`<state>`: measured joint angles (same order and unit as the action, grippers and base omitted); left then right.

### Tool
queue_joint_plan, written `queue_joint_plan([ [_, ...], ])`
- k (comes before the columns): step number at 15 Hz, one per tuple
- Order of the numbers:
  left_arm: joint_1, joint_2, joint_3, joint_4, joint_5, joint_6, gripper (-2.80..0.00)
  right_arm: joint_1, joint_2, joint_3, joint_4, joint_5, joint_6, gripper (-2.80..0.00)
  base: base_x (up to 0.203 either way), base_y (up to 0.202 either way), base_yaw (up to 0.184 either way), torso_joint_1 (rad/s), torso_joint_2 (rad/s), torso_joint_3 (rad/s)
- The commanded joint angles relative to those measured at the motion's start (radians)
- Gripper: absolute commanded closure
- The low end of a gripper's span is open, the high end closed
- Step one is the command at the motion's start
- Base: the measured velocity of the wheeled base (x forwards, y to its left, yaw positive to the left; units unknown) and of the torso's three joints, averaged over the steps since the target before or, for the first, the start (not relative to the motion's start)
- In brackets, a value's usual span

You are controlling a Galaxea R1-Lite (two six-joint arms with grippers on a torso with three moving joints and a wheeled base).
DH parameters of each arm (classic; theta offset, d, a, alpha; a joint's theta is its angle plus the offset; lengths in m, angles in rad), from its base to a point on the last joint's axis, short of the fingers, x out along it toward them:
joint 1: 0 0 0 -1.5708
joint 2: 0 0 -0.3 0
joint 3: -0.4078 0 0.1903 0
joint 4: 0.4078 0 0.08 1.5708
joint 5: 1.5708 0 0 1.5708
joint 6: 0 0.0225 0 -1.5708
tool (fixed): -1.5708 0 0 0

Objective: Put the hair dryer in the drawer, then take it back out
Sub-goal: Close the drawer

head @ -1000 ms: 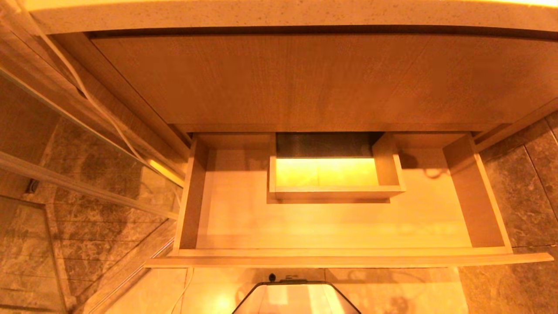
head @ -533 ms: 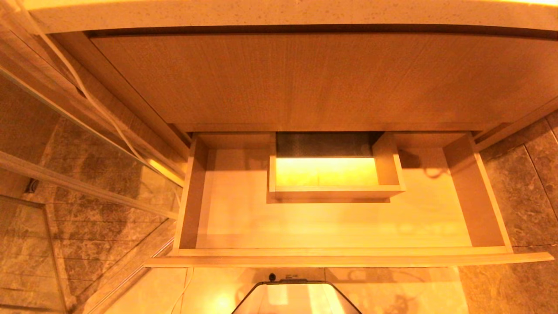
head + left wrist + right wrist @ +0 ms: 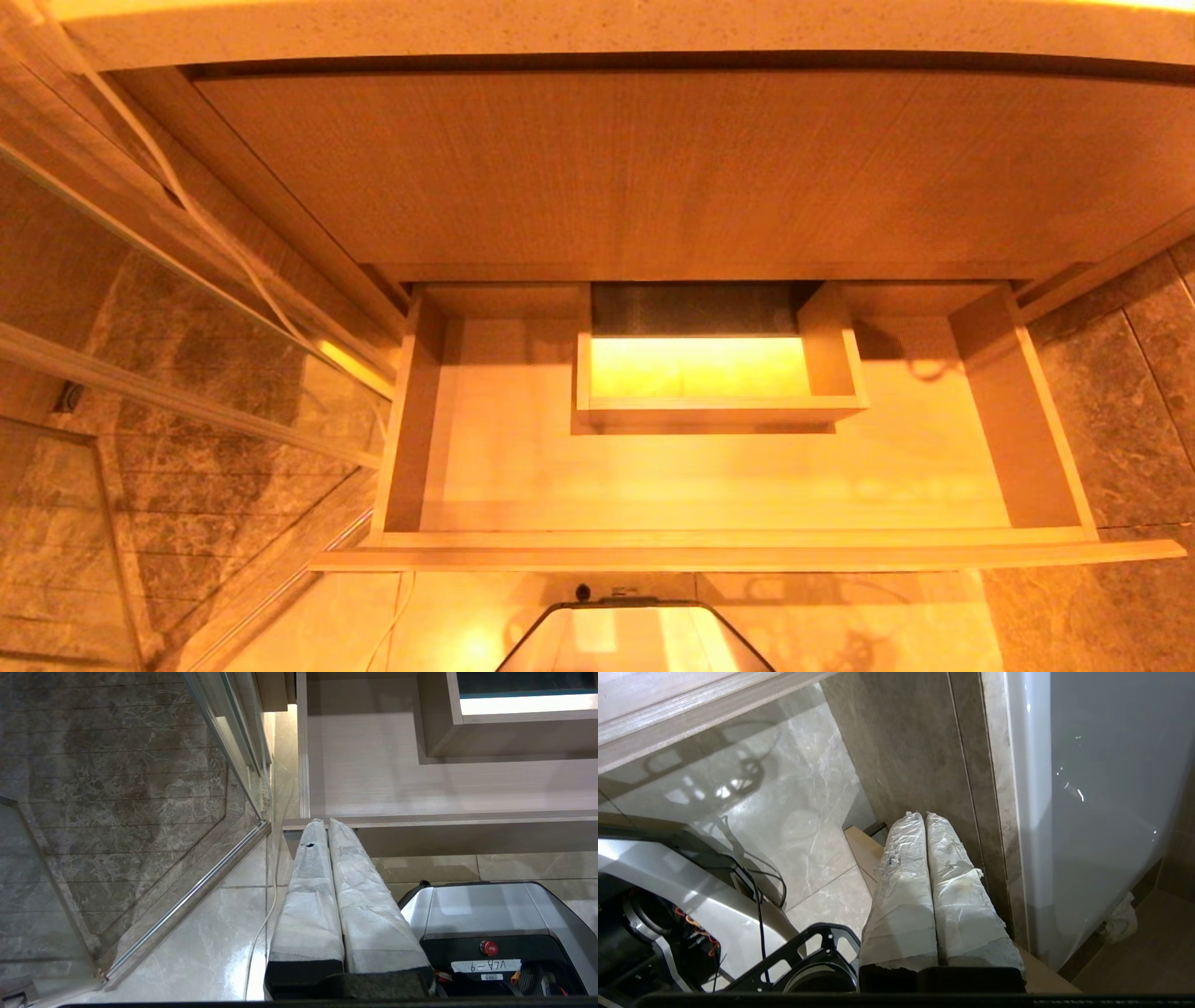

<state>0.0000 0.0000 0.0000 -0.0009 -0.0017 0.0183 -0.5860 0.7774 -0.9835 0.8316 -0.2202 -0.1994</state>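
Standing wide open below the head camera, the drawer (image 3: pixel 709 485) is pulled right out from under the wood-grain cabinet front (image 3: pixel 653 177), and its pale floor shows bare wood all the way across. At the back of it sits the boxed rectangular cut-out (image 3: pixel 714 411), lit bright yellow inside. No hair dryer shows in any of the three views, so where it is cannot be told.

Neither arm reaches into the head view. Only the robot's base (image 3: pixel 635 639) peeks in, just in front of the drawer's front edge.

Over on the left wrist view, the left gripper (image 3: pixel 323 822) hangs low beside the drawer's near left corner, its two white-wrapped fingers (image 3: pixel 308 896) pressed flat together with nothing between them. Its tips appear level with the drawer front; touching or not, I can't say. A glass shower panel (image 3: pixel 140 788) and a thin white cable (image 3: pixel 261 924) on the floor tiles lie off to that side.

The right gripper (image 3: pixel 926 815) is down near the floor too, jaws closed and empty, wrapped fingers (image 3: pixel 901 905) pointing at a brown tiled wall (image 3: pixel 906 742) next to a white glossy fixture (image 3: pixel 1087 788).
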Motion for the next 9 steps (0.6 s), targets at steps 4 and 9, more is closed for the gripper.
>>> queue_joint_plan([
  [4,0.000,0.002,0.002,0.000,0.000,0.000,0.00,-0.002,0.001,0.006,0.001,-0.002,0.000,0.00,0.000,0.000,0.000,0.000,0.00,0.000],
  [9,0.000,0.000,0.002,-0.001,0.000,0.000,0.00,-0.003,-0.009,0.005,0.004,-0.003,0.002,0.00,0.000,0.000,0.000,0.000,0.00,0.000],
])
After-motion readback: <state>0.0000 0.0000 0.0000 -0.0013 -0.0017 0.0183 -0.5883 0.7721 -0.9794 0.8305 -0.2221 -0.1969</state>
